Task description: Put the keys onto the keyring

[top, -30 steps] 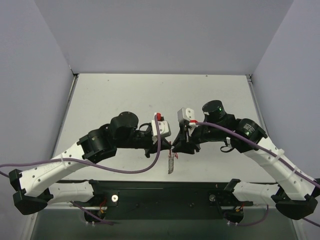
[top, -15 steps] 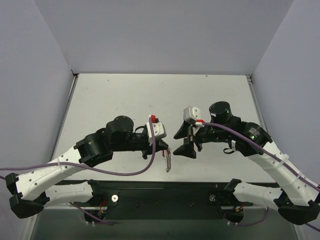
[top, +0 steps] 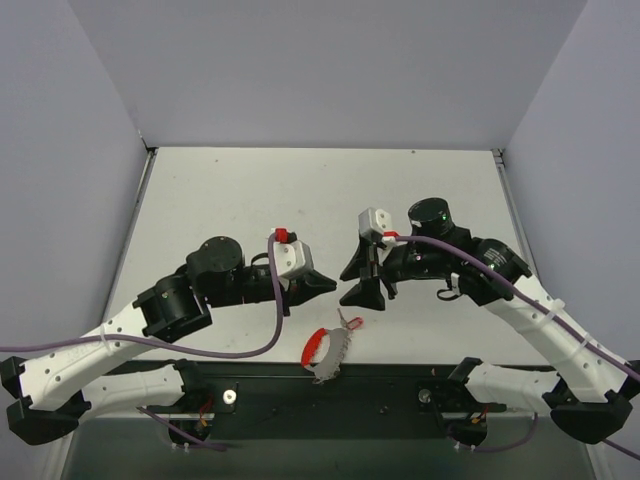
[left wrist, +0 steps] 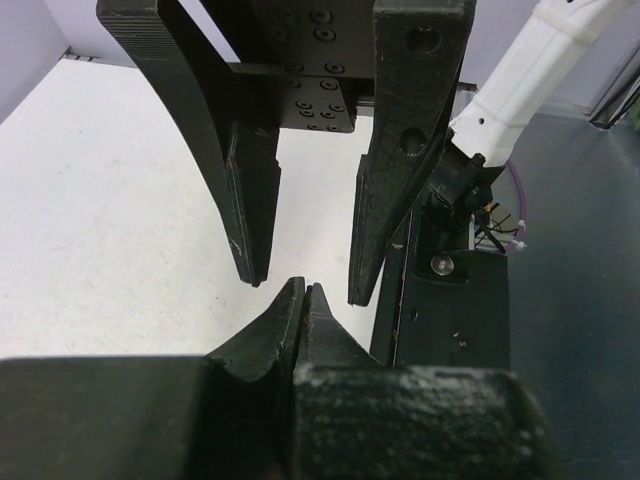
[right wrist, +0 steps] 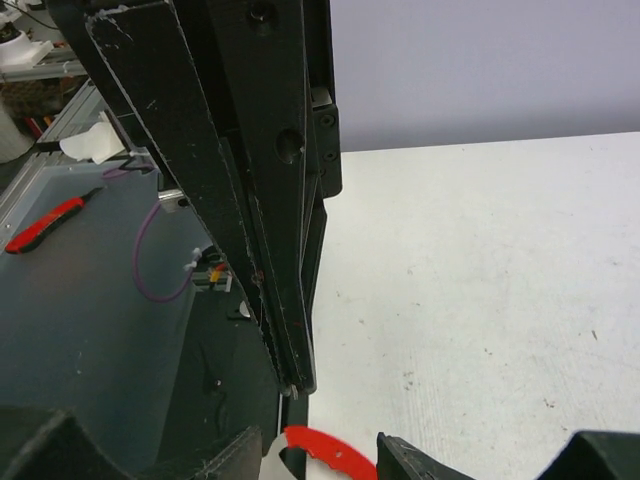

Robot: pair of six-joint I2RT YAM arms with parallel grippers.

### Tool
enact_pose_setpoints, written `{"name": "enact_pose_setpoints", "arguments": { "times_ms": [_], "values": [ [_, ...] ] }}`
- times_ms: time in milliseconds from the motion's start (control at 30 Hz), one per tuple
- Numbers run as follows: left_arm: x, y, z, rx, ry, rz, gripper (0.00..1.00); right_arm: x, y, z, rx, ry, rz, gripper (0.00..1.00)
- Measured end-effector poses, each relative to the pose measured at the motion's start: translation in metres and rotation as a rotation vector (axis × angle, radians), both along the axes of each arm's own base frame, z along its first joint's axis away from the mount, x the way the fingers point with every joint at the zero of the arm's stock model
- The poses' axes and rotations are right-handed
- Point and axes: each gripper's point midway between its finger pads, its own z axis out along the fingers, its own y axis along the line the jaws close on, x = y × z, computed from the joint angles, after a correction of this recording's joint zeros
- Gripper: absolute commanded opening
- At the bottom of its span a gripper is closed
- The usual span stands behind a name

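Note:
The keyring's red loop [top: 317,345] lies on the white table [top: 300,190] near the front edge, joined to a bunch of silver metal [top: 336,350]; I cannot tell chain from keys in it. My left gripper [top: 327,285] hovers just behind it, shut with nothing between its fingers, as the left wrist view [left wrist: 305,290] confirms. My right gripper [top: 356,281] faces it from the right with its jaws open. In the right wrist view the red loop [right wrist: 330,455] shows on the table between my open fingertips [right wrist: 400,455], with a pale flat metal piece [right wrist: 270,465] at its left end.
The black base rail [top: 330,385] runs along the table's front edge just below the keyring. Grey walls close off the back and both sides. Purple cables [top: 230,345] loop beside the arms. The two grippers' tips stand a few centimetres apart.
The keyring and its silver bunch hung from my left gripper before; they have dropped onto the table by the front edge. The left arm pulled back leftward and the right gripper opened.

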Motion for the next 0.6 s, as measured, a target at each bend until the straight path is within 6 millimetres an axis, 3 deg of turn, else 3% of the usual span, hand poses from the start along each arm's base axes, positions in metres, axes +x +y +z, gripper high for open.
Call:
{"name": "enact_pose_setpoints", "arguments": {
  "times_ms": [167,300,367,400,500,567,600],
  "values": [
    [0.005,0.000,-0.010,0.018,0.009,0.024,0.00,0.004,0.001,-0.009,-0.006,0.018,-0.015,0.50],
    [0.011,0.002,-0.040,0.071,0.052,0.061,0.00,0.021,-0.004,-0.034,-0.026,0.080,-0.109,0.53],
    [0.016,0.005,-0.057,0.102,0.080,0.086,0.01,0.038,-0.010,-0.055,-0.031,0.133,-0.211,0.63],
    [0.018,0.006,-0.065,0.114,0.097,0.099,0.11,0.049,-0.016,-0.066,-0.034,0.159,-0.280,0.66],
    [0.028,0.011,-0.089,0.144,0.147,0.145,0.27,0.075,-0.042,-0.107,-0.060,0.246,-0.511,0.68],
    [0.036,0.012,-0.103,0.156,0.179,0.171,0.45,0.085,-0.055,-0.123,-0.077,0.290,-0.621,0.68],
    [0.039,0.011,-0.112,0.166,0.205,0.179,0.48,0.090,-0.061,-0.129,-0.078,0.313,-0.675,0.68]
  ]
}}
